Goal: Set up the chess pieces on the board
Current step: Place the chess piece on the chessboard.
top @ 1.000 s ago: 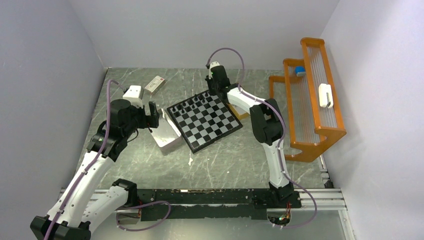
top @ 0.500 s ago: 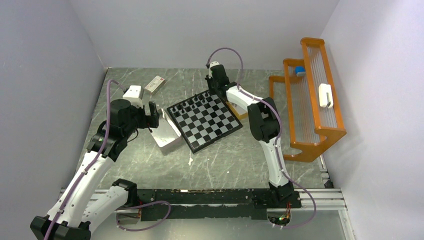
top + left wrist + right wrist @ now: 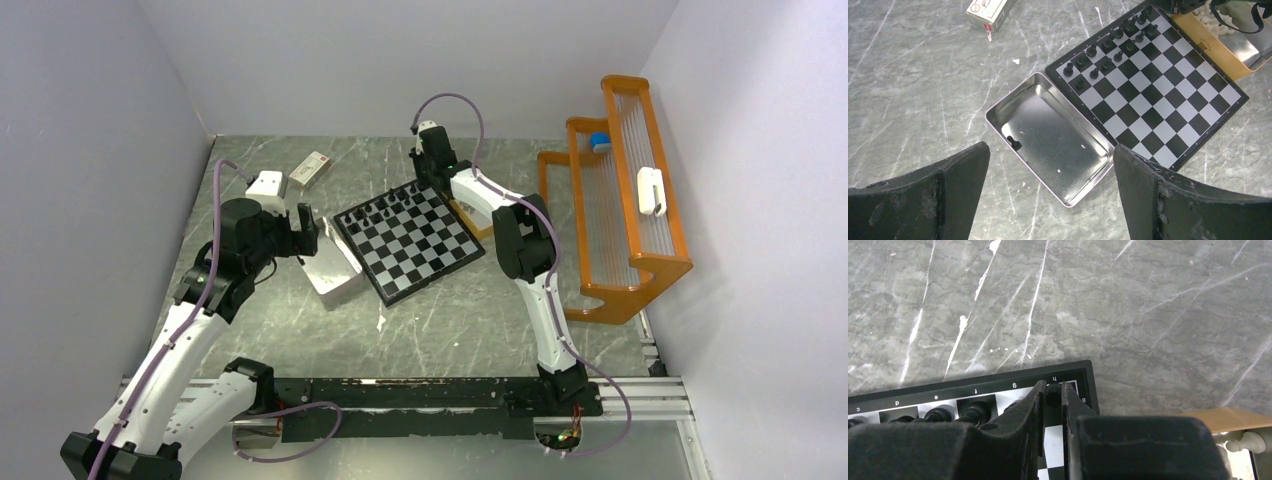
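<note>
The left gripper (image 3: 1050, 160) hangs above the open tin (image 3: 993, 117), jaws wide apart and empty; one black pawn (image 3: 1013, 143) sits inside. Rightward, the board (image 3: 1168, 100) lies turned diagonally on the bench (image 3: 923, 75), black chessmen (image 3: 1108, 47) lining its far edge. At its far corner the right gripper (image 3: 1054, 402) is clamped on a black piece (image 3: 1053, 391) over the corner square. Lower straight, centre the base, then release. The piece's long axis appears vertical, top upward.

Robot lab cell: plain white walls (image 3: 400, 60), marble-look tabletop (image 3: 450, 320), left arm (image 3: 170, 345), right arm (image 3: 547, 305) bolted to aluminium rail (image 3: 645, 392)
</note>
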### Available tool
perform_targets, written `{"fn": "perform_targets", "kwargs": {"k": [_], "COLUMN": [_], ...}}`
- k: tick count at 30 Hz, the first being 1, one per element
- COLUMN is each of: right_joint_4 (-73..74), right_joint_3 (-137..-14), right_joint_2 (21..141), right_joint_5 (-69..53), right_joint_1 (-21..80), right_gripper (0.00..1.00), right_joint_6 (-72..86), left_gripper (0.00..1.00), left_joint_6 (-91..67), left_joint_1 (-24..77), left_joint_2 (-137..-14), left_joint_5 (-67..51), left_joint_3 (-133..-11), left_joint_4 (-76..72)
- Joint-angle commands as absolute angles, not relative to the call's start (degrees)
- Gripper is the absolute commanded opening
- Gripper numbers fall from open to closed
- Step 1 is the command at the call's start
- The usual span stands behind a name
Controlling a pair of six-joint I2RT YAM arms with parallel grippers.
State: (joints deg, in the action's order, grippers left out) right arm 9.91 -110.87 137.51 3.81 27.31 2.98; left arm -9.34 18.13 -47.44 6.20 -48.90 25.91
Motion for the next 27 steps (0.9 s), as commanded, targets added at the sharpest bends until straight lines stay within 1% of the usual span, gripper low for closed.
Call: {"fn": "perform_targets", "kwargs": {"k": [1, 27], "right_joint_4": [12.6, 15.21], "right_joint_3": [-112.6, -112.7], "right_joint_2": [138.6, 138.69], "right_joint_5": [3.97, 5.84], "right_joint_1": [26.74, 26.74], "right_gripper": [0.16, 0.16], "right_joint_6": [3.3, 2.9], "left_gripper": [0.98, 0.97], "left_joint_6": [-8.68, -8.62], "left_joint_1": [18.46, 18.46], "left_joint_2": [-47.04, -47.18], "left_joint_5": [6.06, 5.89], "left_joint_3": [-49.39, -49.39], "left_joint_4": [24.0, 23.99]}}
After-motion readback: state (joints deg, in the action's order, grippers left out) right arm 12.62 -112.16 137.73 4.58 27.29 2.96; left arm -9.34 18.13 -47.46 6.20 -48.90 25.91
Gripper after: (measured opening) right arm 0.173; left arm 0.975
